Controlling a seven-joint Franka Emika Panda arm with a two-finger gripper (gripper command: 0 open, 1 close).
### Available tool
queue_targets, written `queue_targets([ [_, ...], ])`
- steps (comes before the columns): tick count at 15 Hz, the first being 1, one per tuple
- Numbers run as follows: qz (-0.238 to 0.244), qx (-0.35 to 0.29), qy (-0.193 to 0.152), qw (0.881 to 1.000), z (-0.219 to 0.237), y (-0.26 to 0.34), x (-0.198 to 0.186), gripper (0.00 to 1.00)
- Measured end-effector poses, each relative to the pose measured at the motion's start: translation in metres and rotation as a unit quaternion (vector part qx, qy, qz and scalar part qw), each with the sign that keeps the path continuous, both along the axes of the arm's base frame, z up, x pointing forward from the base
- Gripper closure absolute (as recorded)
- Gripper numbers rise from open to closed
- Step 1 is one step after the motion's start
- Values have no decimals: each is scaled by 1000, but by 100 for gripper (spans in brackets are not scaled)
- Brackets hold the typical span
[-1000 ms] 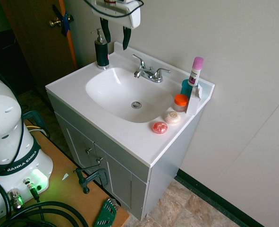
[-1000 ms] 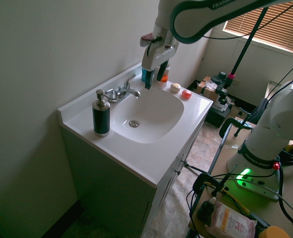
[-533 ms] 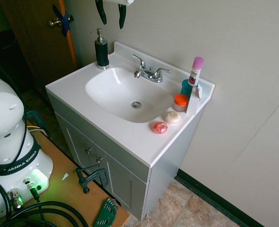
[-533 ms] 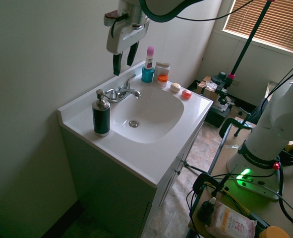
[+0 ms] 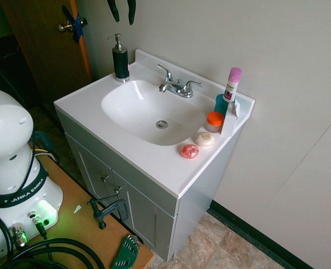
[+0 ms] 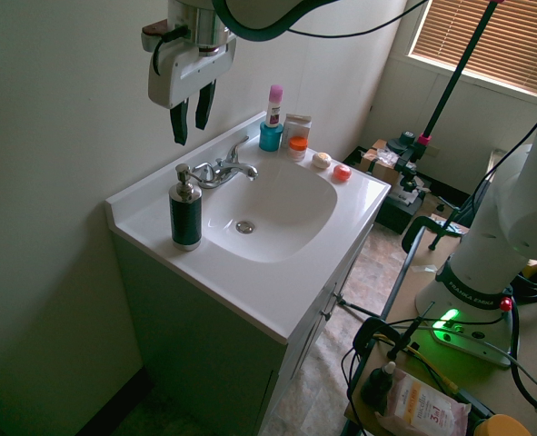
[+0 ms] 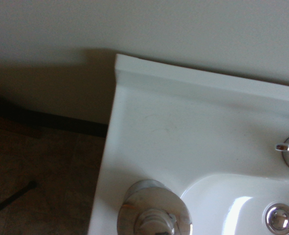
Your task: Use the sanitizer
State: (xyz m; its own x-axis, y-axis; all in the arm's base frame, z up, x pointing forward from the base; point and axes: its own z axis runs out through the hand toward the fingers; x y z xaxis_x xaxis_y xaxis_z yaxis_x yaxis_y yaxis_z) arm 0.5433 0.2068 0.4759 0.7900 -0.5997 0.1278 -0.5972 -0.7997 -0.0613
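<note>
The sanitizer (image 5: pixel 120 59) is a dark pump bottle with a silver head, standing upright on the back corner of the white vanity top (image 5: pixel 154 162), beside the basin. It shows at the near left corner in the second exterior view (image 6: pixel 185 213). My gripper (image 6: pixel 189 132) hangs in the air well above it, close to the wall, fingers pointing down. Its fingers are open with nothing between them; only their tips (image 5: pixel 124 21) show at the top of the first exterior view. From straight above, the wrist view catches the silver pump head (image 7: pixel 154 213).
A chrome faucet (image 5: pixel 176 87) stands behind the basin (image 5: pixel 154 109). At the far corner are a white tube with a pink cap (image 5: pixel 231 84), an orange-lidded jar (image 5: pixel 214 120) and two round soaps (image 5: pixel 196 144). A wooden door (image 5: pixel 42 45) is beside the vanity.
The gripper has travelled from over the faucet and basin to above the sanitizer's corner, rising a little on the way. The sanitizer has not moved.
</note>
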Motion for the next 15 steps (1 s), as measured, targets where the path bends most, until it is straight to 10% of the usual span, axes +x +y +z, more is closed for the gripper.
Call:
queue_targets([
  [15,8,-6,27,1000,-34,22,3,100],
])
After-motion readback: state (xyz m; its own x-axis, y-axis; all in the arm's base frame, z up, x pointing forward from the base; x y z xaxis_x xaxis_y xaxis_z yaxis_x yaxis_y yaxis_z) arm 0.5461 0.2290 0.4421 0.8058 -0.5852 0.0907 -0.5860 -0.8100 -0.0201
